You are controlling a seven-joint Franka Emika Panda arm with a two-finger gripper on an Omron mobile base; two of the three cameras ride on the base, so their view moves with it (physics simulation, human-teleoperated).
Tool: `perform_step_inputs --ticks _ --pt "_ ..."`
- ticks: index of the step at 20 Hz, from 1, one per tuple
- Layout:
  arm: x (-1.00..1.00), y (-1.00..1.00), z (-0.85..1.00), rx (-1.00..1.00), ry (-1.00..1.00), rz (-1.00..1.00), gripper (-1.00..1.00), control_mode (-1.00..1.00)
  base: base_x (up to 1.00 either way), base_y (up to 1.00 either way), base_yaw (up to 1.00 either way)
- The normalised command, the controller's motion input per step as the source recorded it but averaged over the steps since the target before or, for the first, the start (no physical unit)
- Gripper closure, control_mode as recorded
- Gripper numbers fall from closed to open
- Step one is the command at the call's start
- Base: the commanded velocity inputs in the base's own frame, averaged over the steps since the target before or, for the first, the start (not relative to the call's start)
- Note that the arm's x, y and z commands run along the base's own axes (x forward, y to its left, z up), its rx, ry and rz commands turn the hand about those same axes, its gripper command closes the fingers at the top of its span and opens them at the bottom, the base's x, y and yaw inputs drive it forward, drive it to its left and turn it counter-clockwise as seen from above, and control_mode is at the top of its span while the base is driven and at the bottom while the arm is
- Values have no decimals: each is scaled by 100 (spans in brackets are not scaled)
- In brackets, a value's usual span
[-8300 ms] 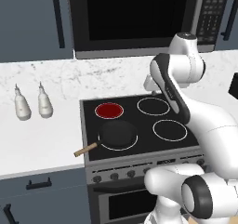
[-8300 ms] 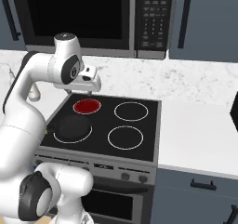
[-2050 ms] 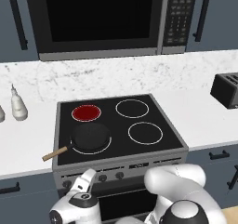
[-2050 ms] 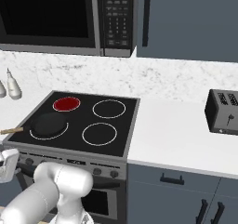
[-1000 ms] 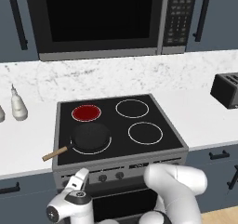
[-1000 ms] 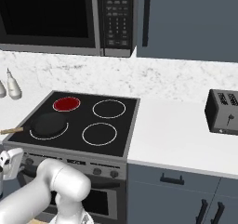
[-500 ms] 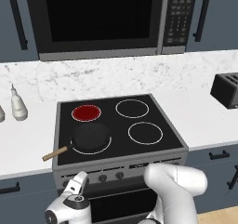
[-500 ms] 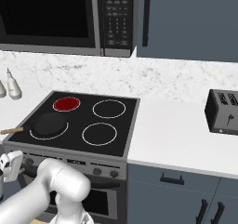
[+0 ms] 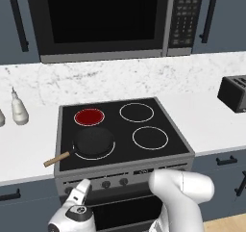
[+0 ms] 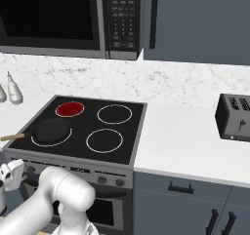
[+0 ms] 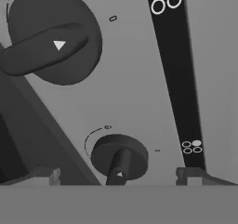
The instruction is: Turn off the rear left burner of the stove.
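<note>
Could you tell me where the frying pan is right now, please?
The frying pan sits on the stove's front left zone, directly before the glowing rear left burner.

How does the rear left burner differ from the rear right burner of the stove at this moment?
The rear left burner glows as a solid red disc, so it looks on; the rear right burner is dark inside a thin white ring, so it looks off. The rear left burner is also smaller than the rear right burner. Just in front of the rear left one sits a black pan; the zone in front of the rear right one is bare. Both are round zones on the black glass of the stove.
</note>
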Motion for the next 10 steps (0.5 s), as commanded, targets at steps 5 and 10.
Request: perform_step_inputs --ticks 5,10 --pt "2 -14 1 0 -13 0 -100 -100 0 0 0" --pt "4 -14 0 0 -9 1 -100 -100 0 0 0"
